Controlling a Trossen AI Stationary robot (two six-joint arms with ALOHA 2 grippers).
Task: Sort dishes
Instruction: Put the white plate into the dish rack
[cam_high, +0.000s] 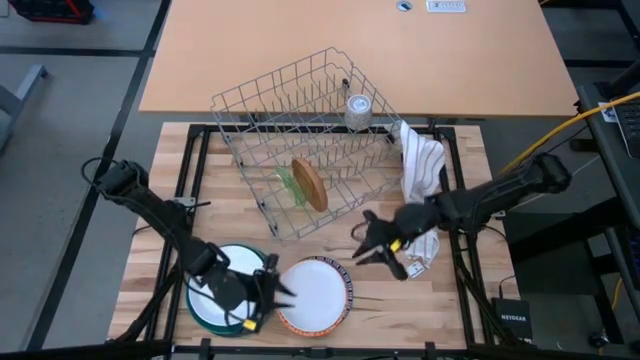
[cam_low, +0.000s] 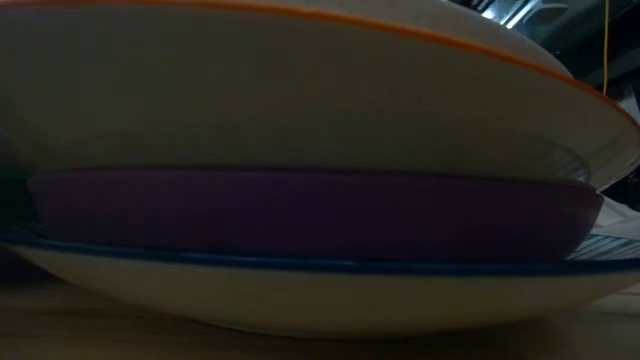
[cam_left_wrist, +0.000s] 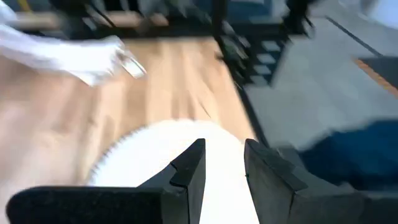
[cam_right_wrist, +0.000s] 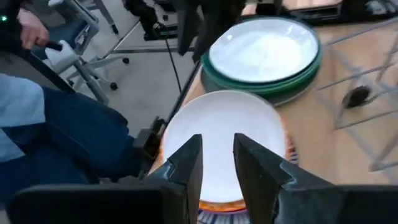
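A stack of small dishes sits on the wooden table near its front edge. On top is a white plate with an orange patterned rim. The low view shows a clear dish, a purple one and a blue-rimmed white one beneath. Left of it stands a stack of larger plates, white on green and teal. A brown plate and a clear green one stand on edge in the wire rack. My left gripper is open and empty between the two stacks. My right gripper is open and empty, above and right of the small stack.
A white striped cloth lies right of the rack, close behind my right arm. A small round object sits at the rack's far right corner. Black frame bars border the table. A person sits beyond the front edge.
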